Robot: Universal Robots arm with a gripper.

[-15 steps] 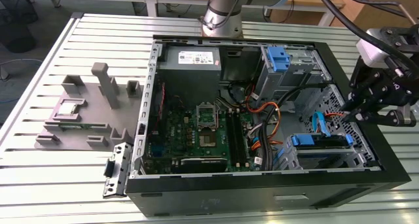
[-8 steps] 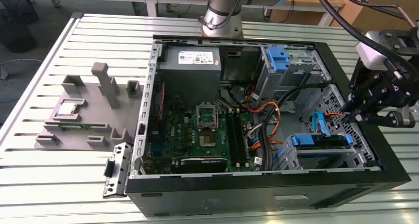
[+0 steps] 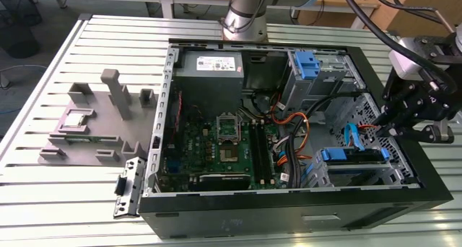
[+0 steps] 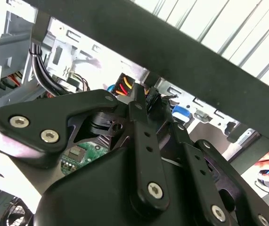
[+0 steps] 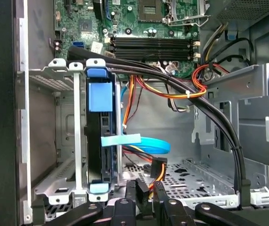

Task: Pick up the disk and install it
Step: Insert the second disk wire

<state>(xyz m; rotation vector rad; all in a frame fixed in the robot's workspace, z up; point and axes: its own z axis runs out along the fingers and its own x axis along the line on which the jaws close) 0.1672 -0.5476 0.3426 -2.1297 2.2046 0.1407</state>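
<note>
Hovering over computer case (image 3: 289,214) edge: gripper (image 5: 144,197), fingers slightly apart, holding nothing. Sitting upright in metal cage nearby: disk (image 5: 100,136).

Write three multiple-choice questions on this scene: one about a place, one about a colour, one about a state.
1. In the exterior view, the tool hangs over:
A) the grey fixture
B) the case, at that view's right
C) the power supply

2. The carrier tab in the drive cage is:
A) red
B) blue
C) green

3. The case is:
A) closed
B) open, motherboard showing
C) upside down

Answers:
1 B, it is above the case's rim at that side.
2 B, the first wrist view shows blue plastic.
3 B, the board lies bare.
</note>
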